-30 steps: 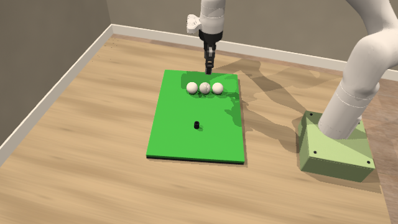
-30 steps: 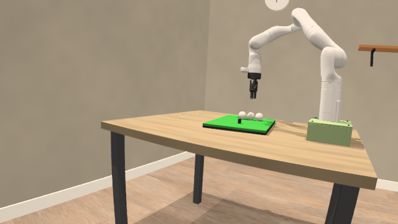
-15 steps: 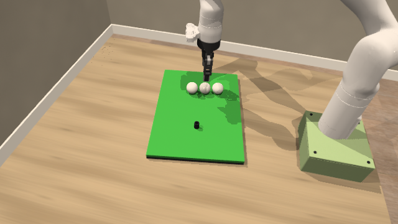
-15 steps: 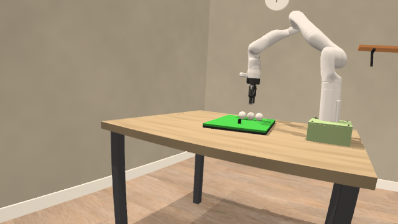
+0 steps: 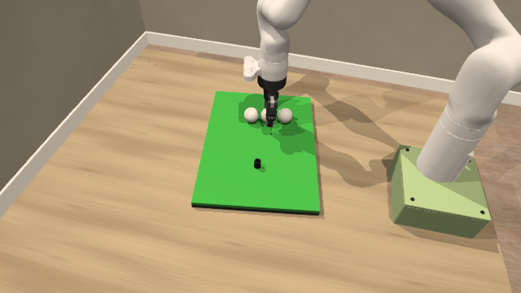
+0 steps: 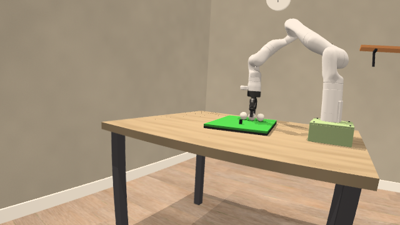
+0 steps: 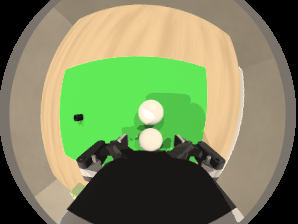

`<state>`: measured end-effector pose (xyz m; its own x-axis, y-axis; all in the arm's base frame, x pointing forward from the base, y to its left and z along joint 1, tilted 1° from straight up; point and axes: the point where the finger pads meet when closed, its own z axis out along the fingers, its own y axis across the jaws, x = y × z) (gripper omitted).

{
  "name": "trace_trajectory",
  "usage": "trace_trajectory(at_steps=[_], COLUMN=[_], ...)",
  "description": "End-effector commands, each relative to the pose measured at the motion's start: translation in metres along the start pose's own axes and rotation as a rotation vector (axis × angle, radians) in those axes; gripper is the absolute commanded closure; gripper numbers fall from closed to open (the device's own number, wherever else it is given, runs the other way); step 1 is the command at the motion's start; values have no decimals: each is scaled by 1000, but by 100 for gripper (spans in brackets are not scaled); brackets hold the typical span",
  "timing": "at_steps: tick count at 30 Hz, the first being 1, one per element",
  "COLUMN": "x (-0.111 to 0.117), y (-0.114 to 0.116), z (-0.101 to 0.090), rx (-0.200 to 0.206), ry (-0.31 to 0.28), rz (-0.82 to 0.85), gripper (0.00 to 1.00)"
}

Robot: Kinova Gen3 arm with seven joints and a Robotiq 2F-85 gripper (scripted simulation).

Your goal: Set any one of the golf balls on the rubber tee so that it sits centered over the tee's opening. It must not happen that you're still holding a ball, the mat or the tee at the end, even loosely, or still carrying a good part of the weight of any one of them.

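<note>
Three white golf balls lie in a row at the far end of the green mat [image 5: 258,152]: a left ball [image 5: 251,115], a middle ball [image 5: 264,115] and a right ball [image 5: 285,115]. My gripper [image 5: 270,119] is open and points straight down, low over the mat, with its fingers on either side of the middle ball. In the wrist view that ball [image 7: 150,139] sits between the open fingers, with a second ball [image 7: 150,111] just beyond it. The black rubber tee [image 5: 257,163] stands upright near the mat's middle, apart from the balls, with nothing on it.
The arm's pale green base block [image 5: 440,191] stands on the wooden table to the right of the mat. A wall runs along the table's left and far sides. A wooden shelf [image 6: 379,48] hangs on the wall behind the arm.
</note>
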<state>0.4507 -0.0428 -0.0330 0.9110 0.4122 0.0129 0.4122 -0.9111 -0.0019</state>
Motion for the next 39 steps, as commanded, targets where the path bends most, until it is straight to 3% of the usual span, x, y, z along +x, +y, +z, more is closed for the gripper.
trace_trajectory(at_steps=[1,7,8,39], x=[1,1,1,1], y=[-2,-2,-2,-2], z=[1,1,1,1], rx=[3,3,3,3], ry=[-1,-1,-1,-1], rz=[-3,-3,-3,-3], gripper=[0,0,100,100])
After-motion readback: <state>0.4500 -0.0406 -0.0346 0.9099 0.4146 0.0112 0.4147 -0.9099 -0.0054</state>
